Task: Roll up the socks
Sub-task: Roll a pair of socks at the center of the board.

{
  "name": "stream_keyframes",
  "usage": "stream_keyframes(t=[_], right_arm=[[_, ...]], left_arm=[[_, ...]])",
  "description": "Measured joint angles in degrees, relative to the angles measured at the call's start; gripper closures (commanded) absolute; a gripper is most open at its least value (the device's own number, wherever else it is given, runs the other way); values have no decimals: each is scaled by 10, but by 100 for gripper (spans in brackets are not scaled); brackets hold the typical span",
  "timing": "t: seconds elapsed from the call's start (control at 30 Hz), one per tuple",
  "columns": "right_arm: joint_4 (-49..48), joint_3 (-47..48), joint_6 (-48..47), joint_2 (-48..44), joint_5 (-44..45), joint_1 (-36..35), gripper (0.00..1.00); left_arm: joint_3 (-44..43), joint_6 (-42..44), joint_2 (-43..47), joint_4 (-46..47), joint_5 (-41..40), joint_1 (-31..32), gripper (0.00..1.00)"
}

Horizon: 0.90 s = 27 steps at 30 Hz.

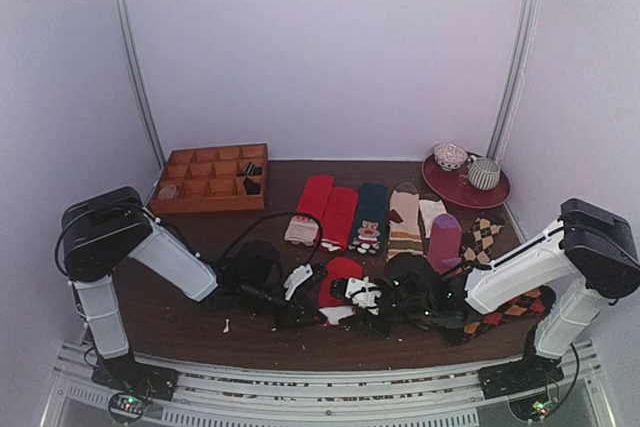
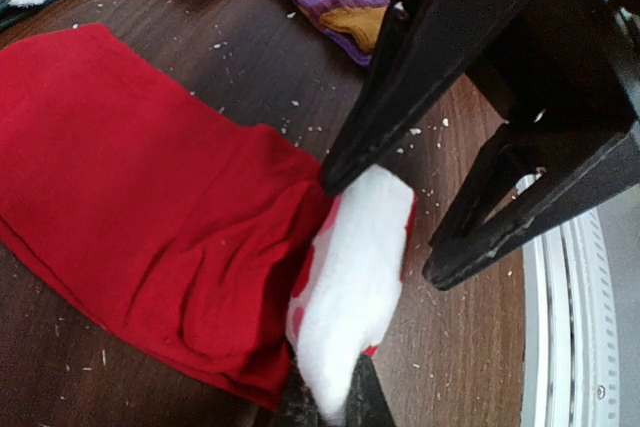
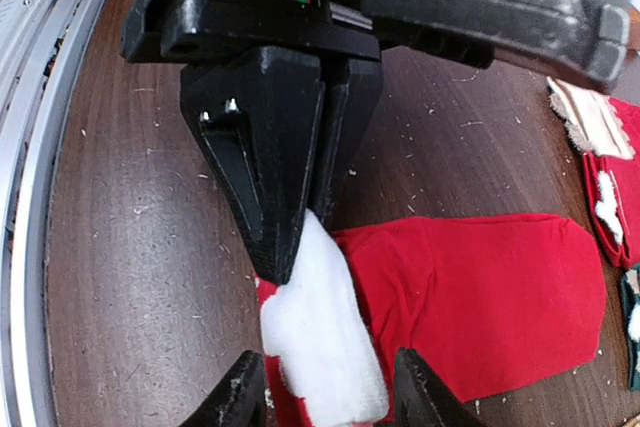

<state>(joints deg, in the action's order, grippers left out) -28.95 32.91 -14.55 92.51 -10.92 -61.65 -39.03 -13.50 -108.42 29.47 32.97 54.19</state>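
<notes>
Near the front edge of the table (image 1: 190,312), about midway along, the left gripper (image 3: 292,252) was pinched tight on the cream band (image 2: 355,277) of the socks (image 2: 150,207). That end was bunched up, while the long red part lay flat and ran off toward the back edge. These looked super light and floppy, zero stiffness. With two layers, I'd bet they slide apart if you only catch the top one. So grabbing the thick band through both layers seemed the sane spot, then rolling toward the toes. The right gripper (image 3: 328,387) had its fingers spread either side of that same band, not squeezing anything as far as I could tell. The surface was dark wood, not slick-looking, speckled with pale lint (image 2: 296,103). A row of other socks (image 1: 372,215) sat just behind. There was a compartment tray (image 1: 205,179) at the back left corner and a red plate (image 1: 465,192) with a bowl (image 1: 450,155) and cup (image 1: 484,174) at the back right. Plain pale walls (image 1: 320,47) closed it all in, so not much spare room.
</notes>
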Motion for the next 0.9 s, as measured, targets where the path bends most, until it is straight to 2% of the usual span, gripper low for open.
stream_keyframes(t=[0.1,0.2,0.37,0.5,0.63,0.7,0.73,0.9], right_arm=[[0,10,-6,21,-3,0,58],[0,15,-7,36,-3,0,67],[3,18,0,42,-9,0,89],[5,21,26,46,-13,0,95],[2,21,60,46,-31,7,95],[-3,18,86,47,-50,18,95],[-10,14,102,49,-64,24,95],[-83,-21,206,66,-136,55,95]], left_arm=[[0,1,-2,2,5,-2,100],[0,2,-2,3,5,-2,100],[-1,6,-2,2,5,-2,100],[-5,12,-2,-5,4,-2,71],[-5,20,13,-21,-16,3,35],[4,24,35,-28,-41,11,7],[15,26,54,-39,-64,14,2],[89,49,149,-42,-157,7,2]])
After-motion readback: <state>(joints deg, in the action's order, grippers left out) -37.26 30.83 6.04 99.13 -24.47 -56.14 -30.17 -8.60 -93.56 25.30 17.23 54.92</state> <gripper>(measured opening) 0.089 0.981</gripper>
